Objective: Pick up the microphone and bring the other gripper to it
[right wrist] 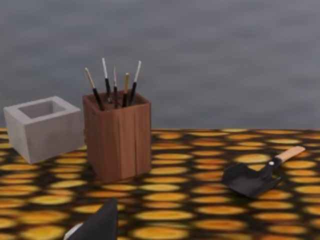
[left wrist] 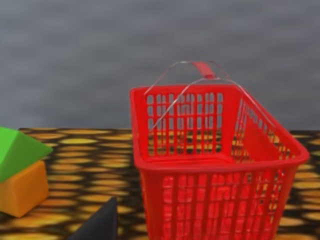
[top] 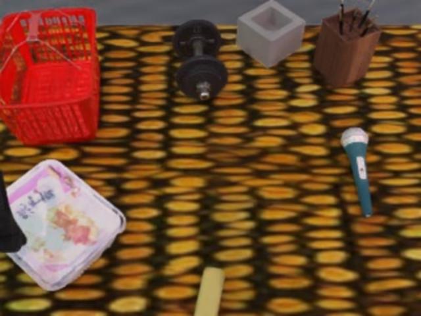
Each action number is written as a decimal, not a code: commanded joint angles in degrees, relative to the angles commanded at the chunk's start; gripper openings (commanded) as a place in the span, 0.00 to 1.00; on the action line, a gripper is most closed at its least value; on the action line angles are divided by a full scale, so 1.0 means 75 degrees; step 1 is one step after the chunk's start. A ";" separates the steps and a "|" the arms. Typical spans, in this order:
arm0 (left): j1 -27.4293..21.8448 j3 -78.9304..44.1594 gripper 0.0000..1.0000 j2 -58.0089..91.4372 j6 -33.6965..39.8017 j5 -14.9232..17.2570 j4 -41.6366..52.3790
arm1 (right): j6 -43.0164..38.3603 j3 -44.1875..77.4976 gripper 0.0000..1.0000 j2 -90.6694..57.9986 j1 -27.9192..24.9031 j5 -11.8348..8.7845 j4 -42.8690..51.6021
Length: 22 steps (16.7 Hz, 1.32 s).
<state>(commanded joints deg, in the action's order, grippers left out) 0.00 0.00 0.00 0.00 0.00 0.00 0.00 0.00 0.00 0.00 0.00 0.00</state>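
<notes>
The microphone [top: 358, 168] lies flat on the right side of the table, teal handle with a small white mark, rounded white-grey head pointing to the far side. Nothing holds it. My left arm [top: 6, 217] shows only as a dark shape at the table's left edge, far from the microphone. My left gripper [left wrist: 200, 235] faces the red basket; one dark fingertip [left wrist: 102, 225] shows well off to one side, so it stands open and empty. My right gripper [right wrist: 142, 235] is out of the top view; its one visible fingertip [right wrist: 102, 222] also stands wide, open over bare table.
A red basket [top: 49, 72] stands at the back left, then a dumbbell [top: 199, 59], a grey square box [top: 271, 29] and a wooden pen holder [top: 345, 49]. A white packet [top: 62, 224] lies front left, a pale yellow stick [top: 210, 293] at the front edge. The right wrist view shows a small black shovel [right wrist: 255, 177].
</notes>
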 joint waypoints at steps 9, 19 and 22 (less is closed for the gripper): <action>0.0000 0.0000 1.00 0.0000 0.0000 0.0000 0.0000 | -0.0462 0.1713 1.00 -0.2250 -0.0489 0.0032 0.1494; 0.0000 0.0000 1.00 0.0000 0.0000 0.0000 0.0000 | -0.1873 0.6882 1.00 -0.9657 -0.1713 0.0125 0.4950; 0.0000 0.0000 1.00 0.0000 0.0000 0.0000 0.0000 | -0.2226 0.8239 1.00 -1.1559 -0.2040 0.0151 0.5861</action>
<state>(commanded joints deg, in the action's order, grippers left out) 0.00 0.00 0.00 0.00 0.00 0.00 -16.70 61.79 -86.69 -15.30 1.14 43.96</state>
